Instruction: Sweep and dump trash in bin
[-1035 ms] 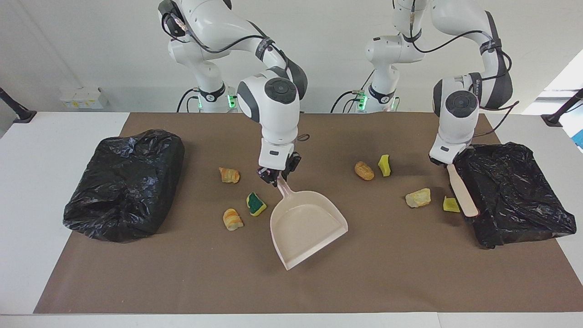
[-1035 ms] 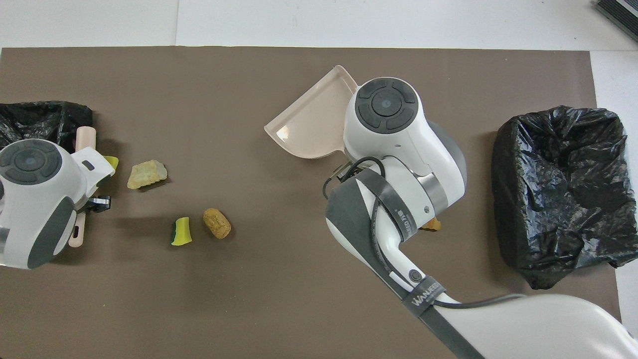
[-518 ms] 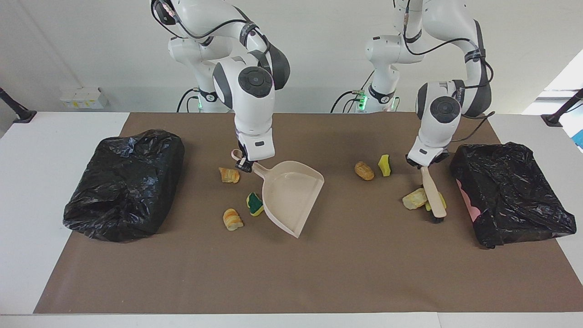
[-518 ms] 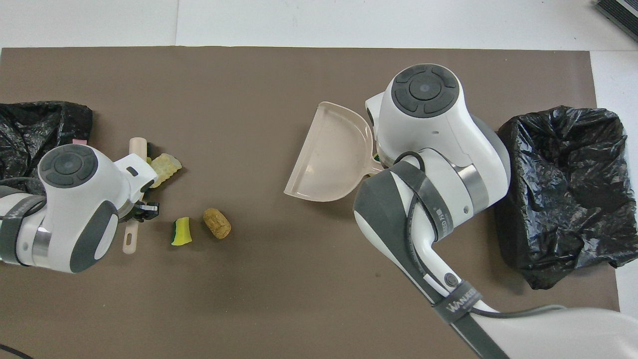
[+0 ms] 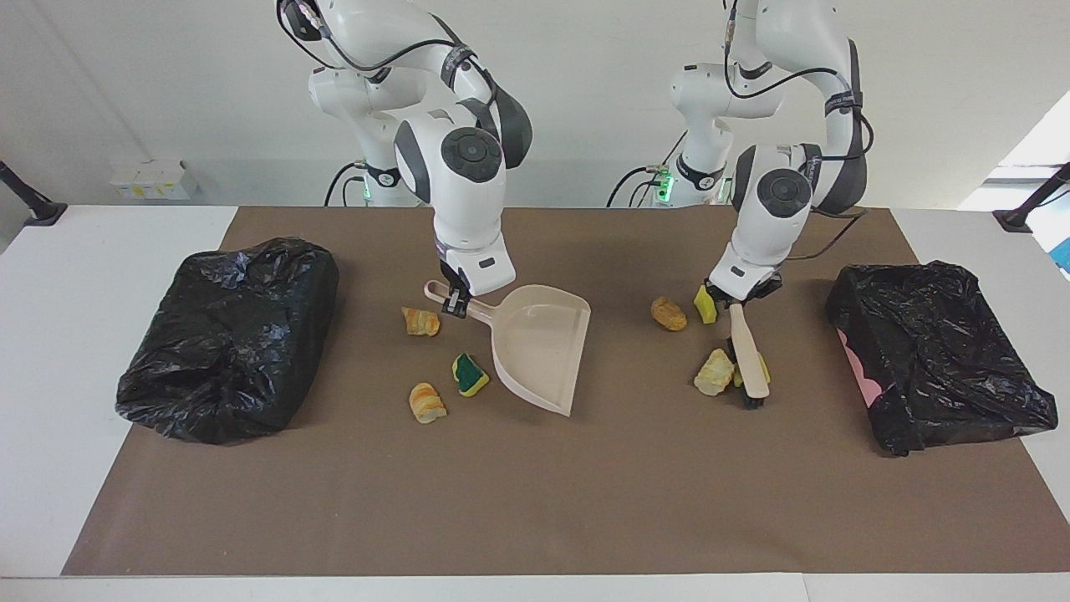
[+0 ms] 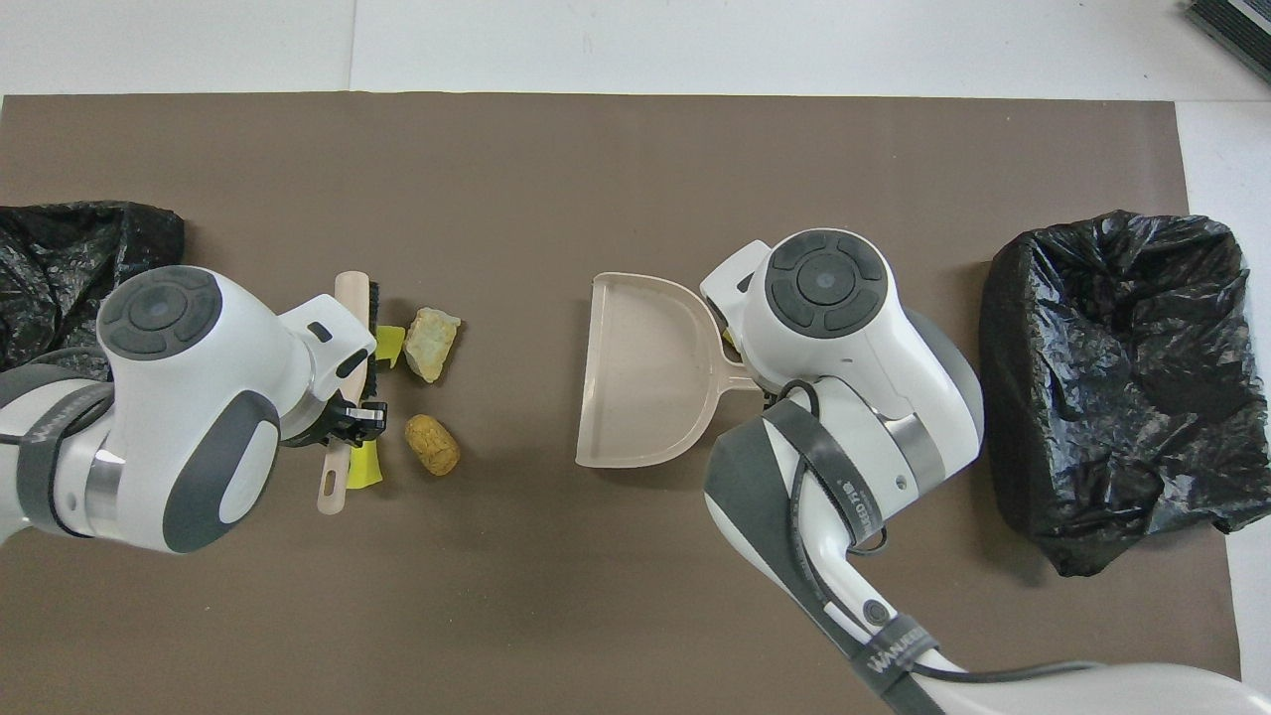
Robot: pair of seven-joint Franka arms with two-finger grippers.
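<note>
My right gripper (image 5: 456,303) is shut on the handle of the beige dustpan (image 5: 539,351) (image 6: 645,367), whose mouth faces the left arm's end. An orange lump (image 5: 420,321), a green-backed sponge (image 5: 471,374) and a bread lump (image 5: 427,402) lie beside the pan toward the right arm's end. My left gripper (image 5: 736,299) is shut on the beige brush (image 5: 746,355) (image 6: 353,318), its bristles down on the mat. A pale yellow lump (image 5: 715,372) (image 6: 430,343) and a yellow scrap (image 6: 390,343) lie against the brush. A brown lump (image 5: 669,313) (image 6: 432,444) and a yellow sponge (image 5: 705,303) lie by the left gripper.
A black-bagged bin (image 5: 226,343) (image 6: 1122,377) stands at the right arm's end of the brown mat (image 5: 535,502). A second black bag (image 5: 936,351) (image 6: 70,248) lies at the left arm's end.
The left gripper swept the brush toward the table's middle, pushing the pale lump and yellow scrap along. The right gripper turned the dustpan so its mouth faces the left arm's end.
</note>
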